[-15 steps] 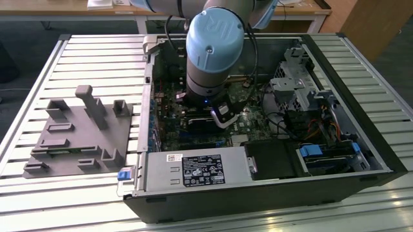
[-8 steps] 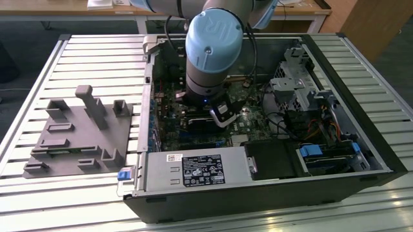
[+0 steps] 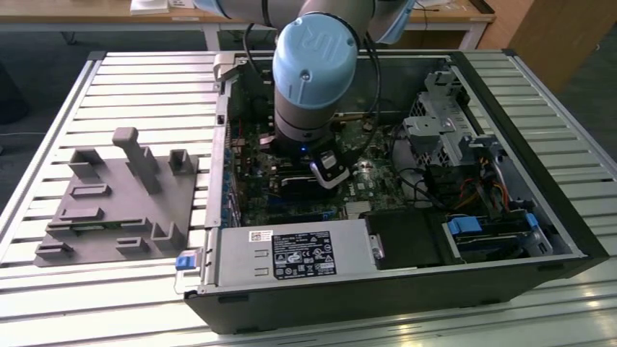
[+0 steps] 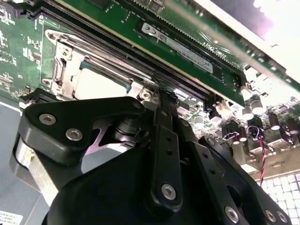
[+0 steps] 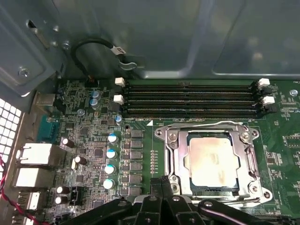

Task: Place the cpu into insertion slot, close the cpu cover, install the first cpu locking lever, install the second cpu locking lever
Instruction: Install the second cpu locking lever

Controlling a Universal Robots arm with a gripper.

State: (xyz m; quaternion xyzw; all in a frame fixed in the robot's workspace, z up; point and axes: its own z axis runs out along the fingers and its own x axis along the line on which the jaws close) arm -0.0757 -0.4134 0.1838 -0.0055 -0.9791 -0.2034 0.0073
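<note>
The cpu (image 5: pixel 211 161), a pale square chip, lies flat in the insertion slot on the green motherboard (image 5: pixel 93 140); the second wrist view also shows the cpu (image 4: pixel 96 84). The cpu cover (image 5: pixel 175 154), a metal frame with a central window, is down over it, and the cpu cover (image 4: pixel 62 61) shows in the second wrist view too. A thin wire lever (image 5: pixel 201 125) runs along the socket side nearest the memory slots. My gripper (image 5: pixel 161 182) is shut, its tips at one corner of the socket frame. In the exterior view, the gripper (image 3: pixel 326 173) reaches down into the open case.
Memory slots (image 5: pixel 187 98) lie beside the socket, with one stick (image 4: pixel 187 47) fitted. Capacitors (image 5: pixel 111 154) stand close by. The power supply box (image 3: pixel 289 253) and drive bays (image 3: pixel 453 137) crowd the case. A grey fixture (image 3: pixel 115 195) sits on the slatted table at the exterior view's left.
</note>
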